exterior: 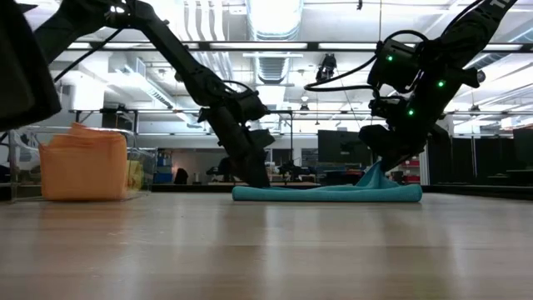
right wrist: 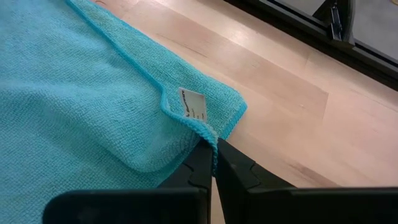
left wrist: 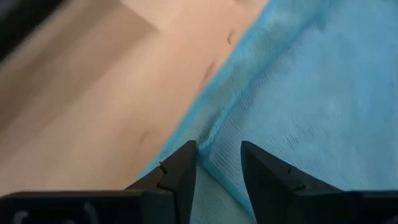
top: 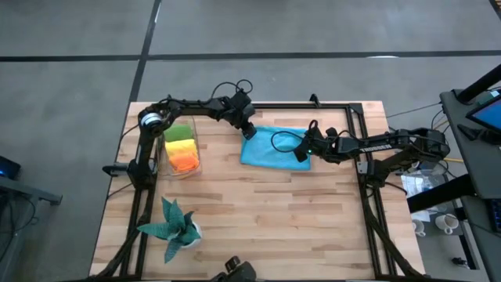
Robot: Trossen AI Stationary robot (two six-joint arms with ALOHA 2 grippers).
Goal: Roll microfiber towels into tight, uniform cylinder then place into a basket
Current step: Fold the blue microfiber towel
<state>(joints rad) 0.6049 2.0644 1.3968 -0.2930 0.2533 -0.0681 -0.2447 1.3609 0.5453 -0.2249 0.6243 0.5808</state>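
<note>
Bright blue microfiber towel lies flat on the wooden table, right of the small clear plastic basket, which holds orange, yellow and lime green rolled towels. Right gripper is closed, pinching the towel's hem near its white label. Left gripper stands at the towel's opposite edge, its 2 fingers apart over the hem.

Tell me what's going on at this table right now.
Two dark robot arms are working a bright blue microfiber towel lying flat on the wooden table. The right gripper is shut on the towel's edge near its white tag. The left gripper straddles the opposite edge. Three rolled towels already sit in the clear basket.
</note>
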